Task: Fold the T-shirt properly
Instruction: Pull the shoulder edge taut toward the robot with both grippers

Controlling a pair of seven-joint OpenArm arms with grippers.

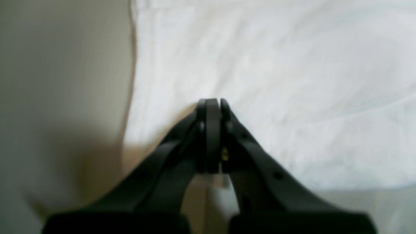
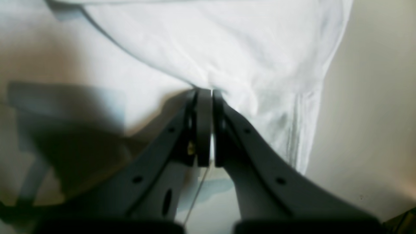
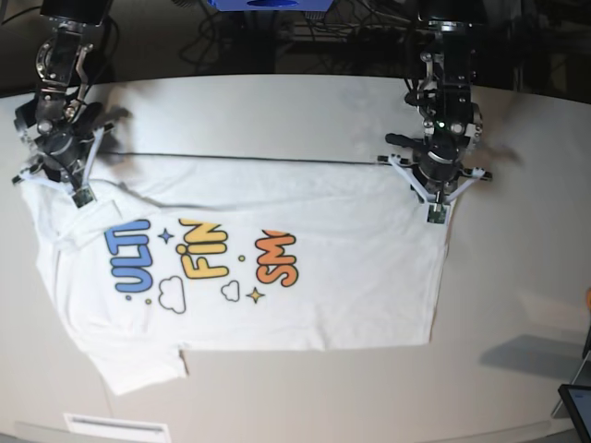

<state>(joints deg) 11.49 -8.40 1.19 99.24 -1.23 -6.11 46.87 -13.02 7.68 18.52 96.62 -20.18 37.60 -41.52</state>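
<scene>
In the left wrist view the left gripper [image 1: 213,105] has its jaws pressed together over the white cloth of the T-shirt [image 1: 276,81], close to the fabric's edge where the table [image 1: 58,81] shows beside it; the picture is blurred, so I cannot tell whether cloth is actually pinched between the tips. The right wrist view shows the right gripper [image 2: 204,94] with its jaws nearly together, only a thin slit of light between them, and a raised fold of the shirt [image 2: 227,48] appears to run into the tips, with a hemmed edge visible just beside them, so it looks clamped on the cloth. The base view gives what neither wrist camera can: the near part of the T-shirt [image 3: 305,295] lies on the table [image 3: 517,305], with the shirt's far edge raised off it and stretched in a straight line between the two arms, the right gripper [image 3: 81,196] at the collar end and the left gripper [image 3: 434,214] at the hem corner, the print facing up and one sleeve spread toward the near edge. The shirt judges as light, soft and limp, likely to sag and wrinkle wherever unsupported, so corners and seamed edges, where the cloth is doubled, seem the surest holds, and both ends would need to travel together.
</scene>
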